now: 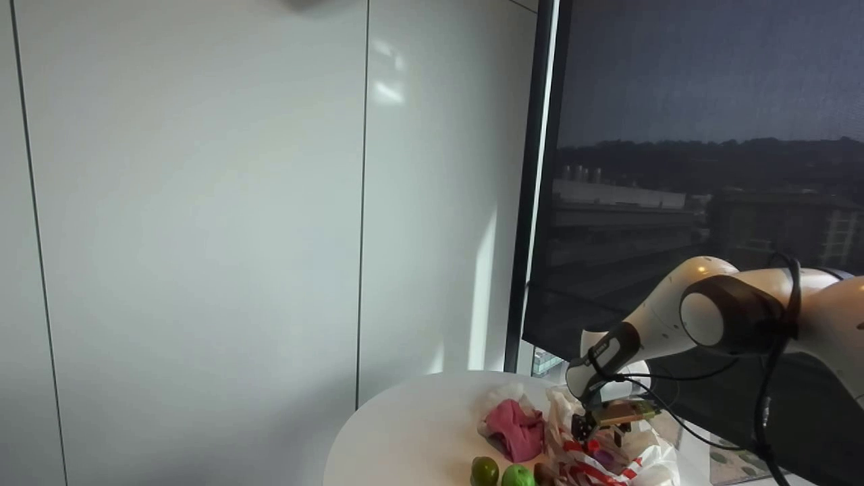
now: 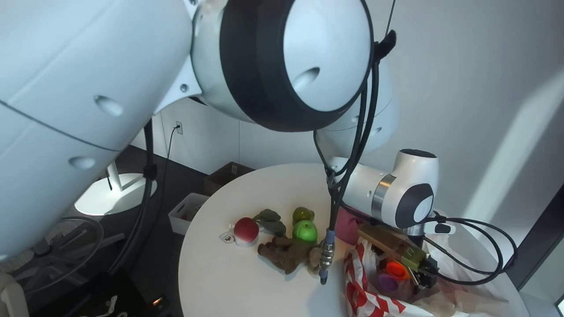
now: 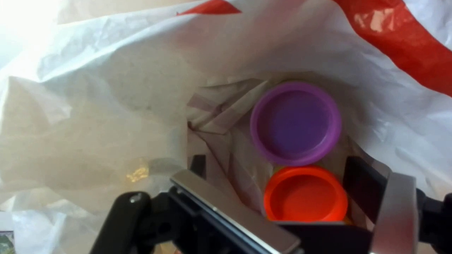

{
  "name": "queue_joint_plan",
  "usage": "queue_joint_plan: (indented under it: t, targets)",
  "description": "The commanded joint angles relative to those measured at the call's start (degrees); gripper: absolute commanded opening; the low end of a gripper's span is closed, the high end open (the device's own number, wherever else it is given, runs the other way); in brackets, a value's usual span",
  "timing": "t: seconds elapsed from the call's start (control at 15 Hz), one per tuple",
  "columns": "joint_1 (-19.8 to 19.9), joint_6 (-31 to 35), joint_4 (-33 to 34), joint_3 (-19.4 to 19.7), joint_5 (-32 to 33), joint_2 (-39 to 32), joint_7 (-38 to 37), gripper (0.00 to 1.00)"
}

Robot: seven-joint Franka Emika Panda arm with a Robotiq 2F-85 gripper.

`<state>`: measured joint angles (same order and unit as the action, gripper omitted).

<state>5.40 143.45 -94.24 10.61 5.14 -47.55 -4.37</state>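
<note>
While the arm reaches in from the upper left of an exterior view and bends down at right, its gripper hangs at the mouth of one striped bag, jaws spread apart. In the bag, right of centre in the wrist view, sit one purple container and, below it, one orange container seen between the jaws. Two green fruits, one red ball and one brown plush toy lie mid-frame.
</note>
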Motion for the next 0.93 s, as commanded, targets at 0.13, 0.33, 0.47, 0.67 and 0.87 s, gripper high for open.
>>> queue_joint_plan:
  t: [0.13,0.33,0.47,0.67,0.87]
  targets:
    - [1.12,-0.97,4.8,-0.74,-0.91,-4.25,-0.64,1.0]
    - [1.19,-1.48,5.75,-0.93,-1.04,-5.15,-0.51,0.75]
    - [1.11,-1.87,5.73,-0.98,-1.05,-4.91,-0.46,0.66]
    - [1.18,-0.47,5.42,-1.26,-1.11,-4.35,-0.25,0.43]
    - [0.97,0.08,5.51,-1.13,-0.79,-4.13,-0.23,0.21]
